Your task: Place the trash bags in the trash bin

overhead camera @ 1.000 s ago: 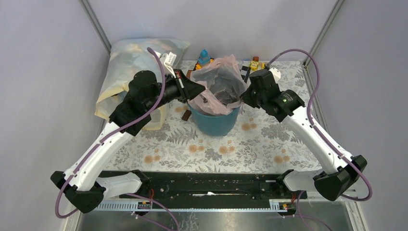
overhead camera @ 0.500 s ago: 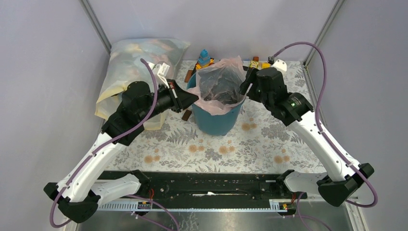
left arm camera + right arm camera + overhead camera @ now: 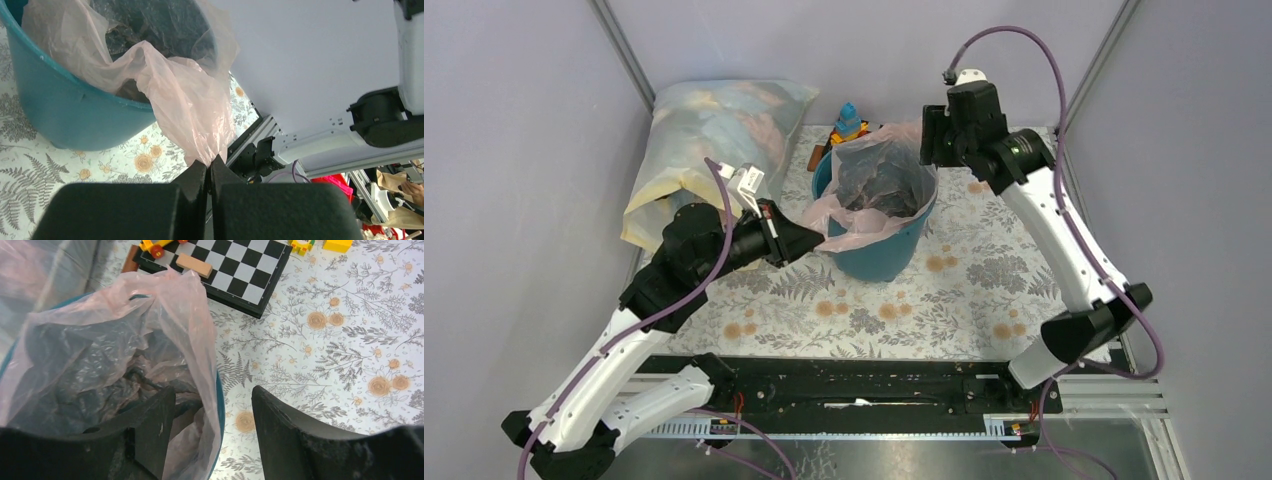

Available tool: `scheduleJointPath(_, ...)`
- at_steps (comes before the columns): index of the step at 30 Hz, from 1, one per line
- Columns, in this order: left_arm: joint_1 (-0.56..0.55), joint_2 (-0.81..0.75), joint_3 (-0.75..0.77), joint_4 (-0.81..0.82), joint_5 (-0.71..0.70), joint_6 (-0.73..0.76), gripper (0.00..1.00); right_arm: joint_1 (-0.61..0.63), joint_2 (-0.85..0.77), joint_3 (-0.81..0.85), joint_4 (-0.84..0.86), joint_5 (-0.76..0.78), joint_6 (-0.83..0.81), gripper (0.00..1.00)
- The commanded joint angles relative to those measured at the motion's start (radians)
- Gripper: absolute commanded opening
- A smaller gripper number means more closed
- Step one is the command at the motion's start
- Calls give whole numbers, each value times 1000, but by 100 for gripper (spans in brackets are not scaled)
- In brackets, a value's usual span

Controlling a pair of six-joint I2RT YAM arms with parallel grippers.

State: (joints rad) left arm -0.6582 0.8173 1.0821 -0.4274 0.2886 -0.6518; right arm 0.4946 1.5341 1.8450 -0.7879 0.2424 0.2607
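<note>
The teal trash bin (image 3: 879, 255) stands mid-table. The pale-pink trash bag (image 3: 879, 180) sits inside it, its mouth standing up above the rim and one flap draped over the bin's left rim. My left gripper (image 3: 816, 240) is at the bin's left side, shut on the tip of that flap. The left wrist view shows this pinch (image 3: 209, 162), the bag (image 3: 185, 100) and the bin wall (image 3: 65, 110). My right gripper (image 3: 929, 135) is open above the bin's far right rim. In the right wrist view its jaws (image 3: 214, 400) straddle the bag's edge (image 3: 125, 340) and the rim (image 3: 220, 405) without gripping.
A large milky-yellow sack (image 3: 714, 130) lies at the back left. A checkered board (image 3: 225, 270) with a wooden block (image 3: 194, 265) lies behind the bin, with small toys (image 3: 849, 120) and yellow bricks (image 3: 336, 244) nearby. Floral table cover (image 3: 964, 290).
My left gripper has pulled back and down to the left, drawing the bag's flap over the bin's left rim. My right gripper has moved up and toward the far side.
</note>
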Motion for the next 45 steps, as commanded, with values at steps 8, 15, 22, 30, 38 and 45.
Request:
scheduleJointPath(8,5,-118,-33,-97,24,-4,0,-92,137,83,85,-284,-117,71)
scheduleJointPath(15,5,-167,-85,-146,6,1,0,-101,150,71,78,-310,-101,38)
scheduleJointPath(22,5,-171,-146,-156,-14,11,0,-101,26,-4,73,-250,-103,8)
scheduleJointPath(30,5,-150,-210,-203,-146,45,0,-102,-130,-205,83,-163,-83,7)
scheduleJointPath(38,5,-81,-297,-210,-285,54,0,-101,-227,-413,133,-59,-57,4)
scheduleJointPath(45,6,-37,-334,-171,-390,50,0,-103,-323,-576,203,14,-28,9)
